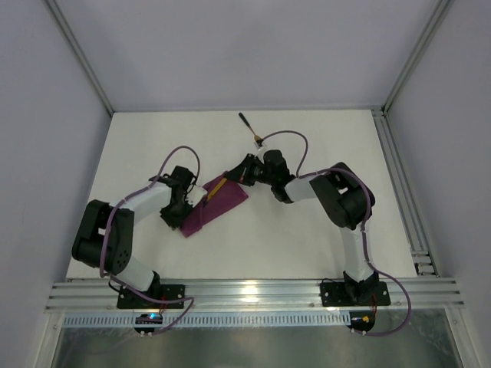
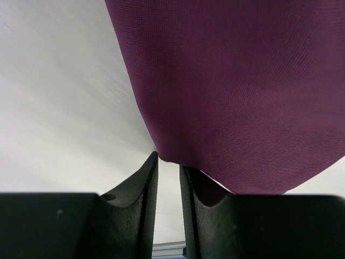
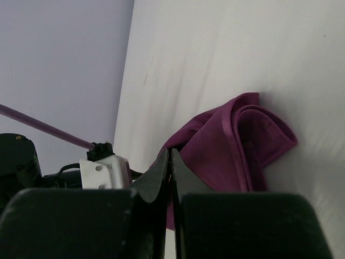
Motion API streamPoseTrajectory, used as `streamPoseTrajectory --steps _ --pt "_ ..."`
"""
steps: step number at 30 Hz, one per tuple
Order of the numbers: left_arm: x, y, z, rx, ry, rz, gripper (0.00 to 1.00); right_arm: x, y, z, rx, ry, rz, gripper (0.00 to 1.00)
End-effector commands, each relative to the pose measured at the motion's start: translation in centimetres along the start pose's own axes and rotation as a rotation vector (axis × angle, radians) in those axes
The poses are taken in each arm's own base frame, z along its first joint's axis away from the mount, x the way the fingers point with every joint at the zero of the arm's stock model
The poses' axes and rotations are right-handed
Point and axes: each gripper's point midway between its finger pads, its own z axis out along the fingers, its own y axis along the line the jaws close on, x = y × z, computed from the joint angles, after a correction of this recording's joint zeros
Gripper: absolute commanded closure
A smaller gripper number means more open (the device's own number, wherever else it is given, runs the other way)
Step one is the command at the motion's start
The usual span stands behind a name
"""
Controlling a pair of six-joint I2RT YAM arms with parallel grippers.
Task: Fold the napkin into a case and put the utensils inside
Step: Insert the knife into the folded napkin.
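Observation:
The magenta napkin (image 1: 220, 207) (image 2: 242, 97) (image 3: 237, 145) lies folded into a slim strip at the table's middle. A gold-coloured utensil head (image 1: 217, 187) shows on its upper end. The other utensil (image 1: 247, 126), with a black handle and gold head, lies apart farther back. My left gripper (image 1: 196, 198) (image 2: 168, 159) is at the strip's left side. Its jaws stand narrowly apart at the cloth's edge, with bare table showing through the gap. My right gripper (image 1: 234, 175) (image 3: 170, 152) is shut at the strip's upper right end. Whether it pinches cloth or a handle is hidden.
The white table (image 1: 322, 253) is bounded by an aluminium rail on the right (image 1: 399, 176) and rails along the front (image 1: 245, 295). Pale walls rise on three sides. In the right wrist view, the left arm's wrist block (image 3: 105, 171) sits just beyond my right fingertips.

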Motion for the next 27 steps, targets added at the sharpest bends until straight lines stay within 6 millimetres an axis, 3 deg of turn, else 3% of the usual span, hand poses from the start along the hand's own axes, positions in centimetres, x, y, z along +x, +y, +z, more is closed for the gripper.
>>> streamPoseTrajectory --steps 1,8,13,20,24,25,27 --pt "-1.3 0.0 -0.1 0.011 -0.069 -0.01 0.77 -0.5 1.3 1.0 -0.038 -0.079 -0.03 0.96" --pt "-1.6 0.2 -0.5 0.0 -0.093 -0.011 0.77 1.3 0.3 2.6 -0.008 -0.053 -0.013 0.96" --pt "-1.6 0.2 -0.4 -0.001 -0.096 -0.012 0.77 2.4 -1.3 2.9 0.032 -0.016 -0.012 0.96" --pt "-1.7 0.3 -0.6 -0.008 -0.105 -0.012 0.77 2.8 -1.7 3.2 0.057 0.026 -0.052 0.95" --pt "-1.7 0.6 -0.9 -0.025 -0.109 -0.009 0.76 2.3 -1.4 2.7 0.089 0.029 -0.102 0.76" --pt "-1.7 0.8 -1.1 -0.034 -0.114 -0.007 0.75 1.9 -0.7 2.2 0.096 0.024 -0.118 0.66" --pt "-1.7 0.9 -1.6 -0.037 -0.118 -0.008 0.73 1.2 -0.4 1.6 0.124 0.009 -0.186 0.6"
